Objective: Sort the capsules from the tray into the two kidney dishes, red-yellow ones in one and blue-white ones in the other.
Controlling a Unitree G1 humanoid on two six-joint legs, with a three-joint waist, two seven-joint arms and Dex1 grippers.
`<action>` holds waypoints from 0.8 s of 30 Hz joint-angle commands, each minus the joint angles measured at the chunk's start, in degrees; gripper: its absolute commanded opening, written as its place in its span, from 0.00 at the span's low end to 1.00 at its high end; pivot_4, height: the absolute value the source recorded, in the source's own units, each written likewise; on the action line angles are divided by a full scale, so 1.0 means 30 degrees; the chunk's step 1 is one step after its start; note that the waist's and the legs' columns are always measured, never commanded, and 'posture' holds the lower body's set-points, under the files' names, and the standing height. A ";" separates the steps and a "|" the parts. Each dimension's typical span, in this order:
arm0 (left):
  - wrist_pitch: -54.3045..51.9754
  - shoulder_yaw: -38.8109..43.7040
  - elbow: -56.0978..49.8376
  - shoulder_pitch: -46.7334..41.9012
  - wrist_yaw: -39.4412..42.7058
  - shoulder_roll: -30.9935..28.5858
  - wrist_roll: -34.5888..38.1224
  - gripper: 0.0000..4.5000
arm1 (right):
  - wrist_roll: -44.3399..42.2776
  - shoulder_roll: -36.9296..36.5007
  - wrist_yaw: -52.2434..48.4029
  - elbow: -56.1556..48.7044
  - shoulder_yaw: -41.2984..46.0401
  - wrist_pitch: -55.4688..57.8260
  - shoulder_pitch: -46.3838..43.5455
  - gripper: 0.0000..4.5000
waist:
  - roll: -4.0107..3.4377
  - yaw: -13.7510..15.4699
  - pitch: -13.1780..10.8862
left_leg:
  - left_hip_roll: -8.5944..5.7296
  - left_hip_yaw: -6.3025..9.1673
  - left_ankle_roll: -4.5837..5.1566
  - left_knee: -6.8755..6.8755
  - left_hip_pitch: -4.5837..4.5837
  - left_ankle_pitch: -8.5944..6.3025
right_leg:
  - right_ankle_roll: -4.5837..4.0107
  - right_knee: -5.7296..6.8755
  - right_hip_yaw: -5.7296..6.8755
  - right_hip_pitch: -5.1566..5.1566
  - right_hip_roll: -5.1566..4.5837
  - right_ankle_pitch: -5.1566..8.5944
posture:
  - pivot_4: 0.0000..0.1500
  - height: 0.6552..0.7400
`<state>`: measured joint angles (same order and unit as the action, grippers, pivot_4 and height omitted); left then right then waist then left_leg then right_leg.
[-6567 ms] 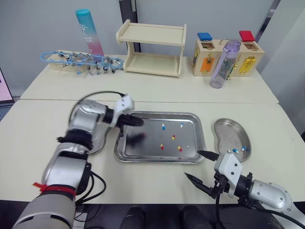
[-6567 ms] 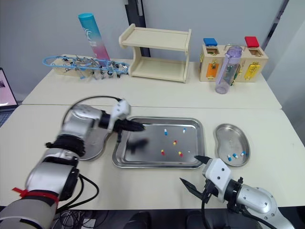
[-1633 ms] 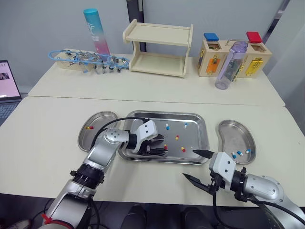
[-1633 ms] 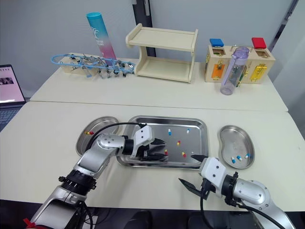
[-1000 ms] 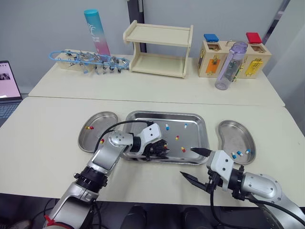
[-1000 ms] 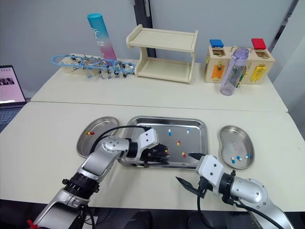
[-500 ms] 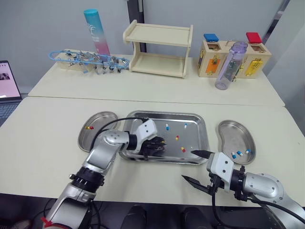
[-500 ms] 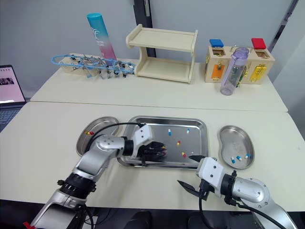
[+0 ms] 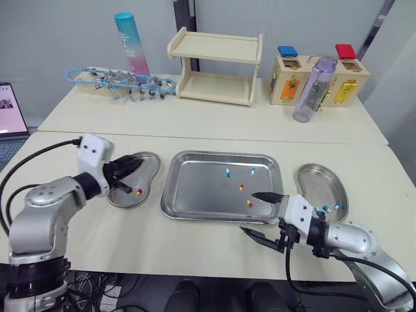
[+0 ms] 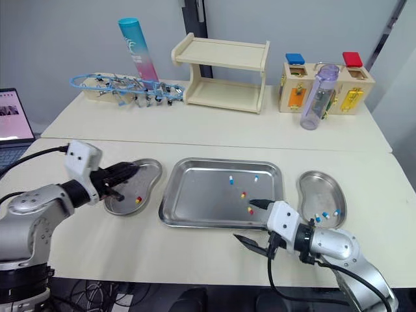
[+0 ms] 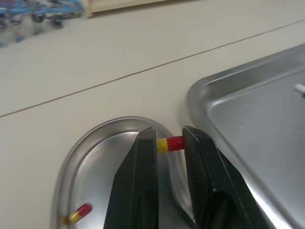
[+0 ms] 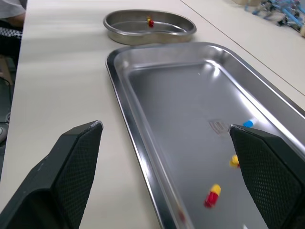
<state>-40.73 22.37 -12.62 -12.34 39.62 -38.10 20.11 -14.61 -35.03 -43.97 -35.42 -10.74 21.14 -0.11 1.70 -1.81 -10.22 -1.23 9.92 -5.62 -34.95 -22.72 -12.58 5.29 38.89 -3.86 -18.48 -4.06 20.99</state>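
Observation:
My left gripper (image 9: pixel 125 171) hovers over the left kidney dish (image 9: pixel 153 163). It is shut on a red-yellow capsule (image 11: pixel 170 143), which is pinched between its fingertips. One more red-yellow capsule (image 9: pixel 138 192) lies in that dish. The steel tray (image 9: pixel 195 192) holds two blue-white capsules (image 9: pixel 227 173) and two red-yellow capsules (image 9: pixel 249 203). The right kidney dish (image 9: pixel 305 177) holds blue-white capsules (image 9: pixel 323 209). My right gripper (image 9: pixel 247 212) stands open at the tray's front right corner, with nothing between its fingers.
At the back of the table stand a wooden shelf (image 9: pixel 214 65), a purple bottle (image 9: pixel 310 88), a wooden lock box (image 9: pixel 322 75), a teal-pink tube (image 9: pixel 129 45) and a rack of blue clips (image 9: pixel 120 83). A laptop (image 9: pixel 6 117) sits at the far left.
My left gripper has left the tray and swung left over the left kidney dish, carrying a red-yellow capsule. My right gripper has edged closer to the tray's front right corner.

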 commanded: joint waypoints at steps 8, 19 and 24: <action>0.0213 0.1020 -0.1158 0.1066 -0.2867 0.1614 0.0791 0.31 | -0.0062 0.0117 -0.0752 0.0766 -0.0397 -0.1055 -0.1199 1.00 | 0.0007 0.0021 -0.0002 | 0.0002 0.0014 -0.0001 0.0000 -0.0017 0.0001 | -0.0001 0.0005 0.0015 -0.0011 0.0000 -0.0001 | 1.00 1.00; -0.0026 0.2830 -0.1732 0.2061 -0.2824 0.0675 0.2340 0.64 | -0.0123 -0.0261 -0.0911 0.0902 -0.0029 -0.1398 -0.1010 1.00 | 0.0006 -0.0009 -0.0002 | 0.0003 0.0009 -0.0001 0.0001 -0.0018 0.0000 | -0.0002 0.0007 0.0012 -0.0019 0.0001 -0.0001 | 1.00 1.00; 0.0581 0.4281 -0.0670 0.2617 -0.1274 -0.1094 0.3087 0.64 | -0.1787 -0.1933 -0.1484 -0.0052 0.3245 -0.0689 0.0601 1.00 | 0.0001 0.0038 -0.0007 | 0.0003 0.0004 -0.0002 0.0002 -0.0036 -0.0001 | -0.0002 0.0005 0.0008 -0.0038 0.0000 -0.0001 | 1.00 1.00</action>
<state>-40.67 31.95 -14.84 -4.73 34.45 -39.53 28.62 -17.41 -39.46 -47.43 -32.67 -5.63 18.74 0.90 1.70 -1.69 -10.24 -1.23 9.92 -5.63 -34.94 -22.84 -12.59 5.29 38.89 -3.84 -18.60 -4.06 20.99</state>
